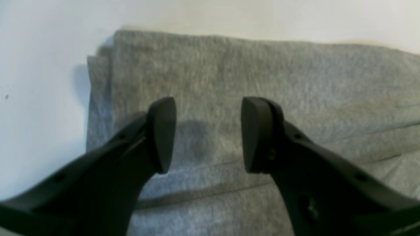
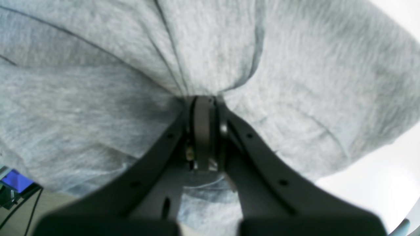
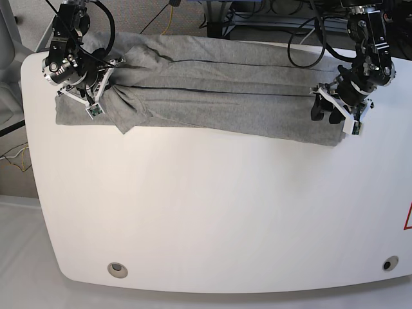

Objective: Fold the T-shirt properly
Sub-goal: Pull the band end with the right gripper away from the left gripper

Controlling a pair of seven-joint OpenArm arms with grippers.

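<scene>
The T-shirt (image 3: 212, 96) lies on the white counter (image 3: 212, 212) in the upper part of the base view, gathered into a long, narrow band. Its long axis runs across the frame from the upper left to the right, dropping slightly toward the right end. Lengthwise fold lines and creases follow the same axis. Only plain heather-grey fabric shows in all views.

At the left end of the band in the base view, the right gripper (image 3: 96, 90) sits on the cloth near the counter's upper left corner. The fabric bunches here, and a loose lobe hangs toward the lower edge of the band just right of the gripper. In the right wrist view, the right gripper (image 2: 203, 108) has its jaws closed on a pinch of the T-shirt (image 2: 98, 98); creases radiate outward from the pinch point across the whole frame. A strip of white counter shows at the right edge of that view.

At the right end of the band in the base view, the left gripper (image 3: 331, 109) stands over the cloth near the counter's right edge. In the left wrist view, the left gripper (image 1: 208, 134) has its jaws open, with a clear gap between the two pads. The folded end of the T-shirt (image 1: 246, 75) lies beneath, its stacked layers visible at the left edge of the cloth. Nothing sits between the pads.
</scene>
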